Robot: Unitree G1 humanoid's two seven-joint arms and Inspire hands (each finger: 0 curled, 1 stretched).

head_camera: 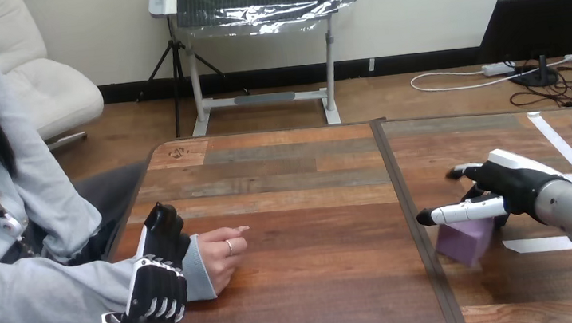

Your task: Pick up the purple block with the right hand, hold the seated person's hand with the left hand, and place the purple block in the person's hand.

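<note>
A long table (304,208) of mixed-tone wooden planks, brown, grey and reddish, stretched across the scene. A narrow dark seam (410,212) ran from the far edge to the near edge and split the top into a wider left section and a smaller right section. A small dark mark (178,151) sat on the pale plank at the left section's far corner. On the right section, a long strip of white tape (555,140) lay at a slant, running from the far edge toward the table's right side. A shorter strip of white tape (539,245) lay flat nearer the front, well apart from the seam.
</note>
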